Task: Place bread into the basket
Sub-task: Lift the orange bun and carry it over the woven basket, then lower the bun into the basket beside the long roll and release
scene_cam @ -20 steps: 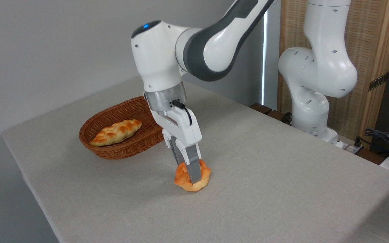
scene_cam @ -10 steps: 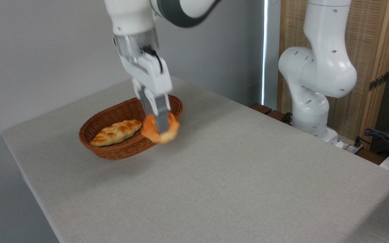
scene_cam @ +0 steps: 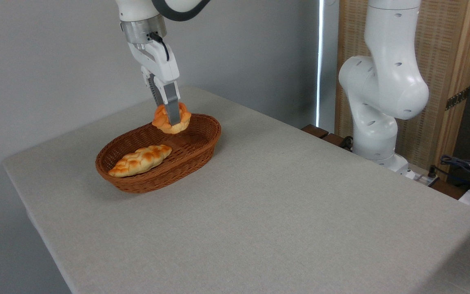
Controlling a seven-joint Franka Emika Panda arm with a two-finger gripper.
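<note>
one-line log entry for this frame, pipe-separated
phase: carry over basket | gripper: shut on bun, held in air | basket: on table, holds braided loaf | release: not yet done

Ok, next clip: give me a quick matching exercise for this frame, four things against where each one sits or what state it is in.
Things:
1. bread
2. braided loaf
3. basket
4. gripper

States:
A. standing on the grey table
B. lying in the basket's near-left end
C. shut on the bun
D. held in the air above the basket's far end

Pairs: 1-D, 2-B, 3-A, 4-C
</note>
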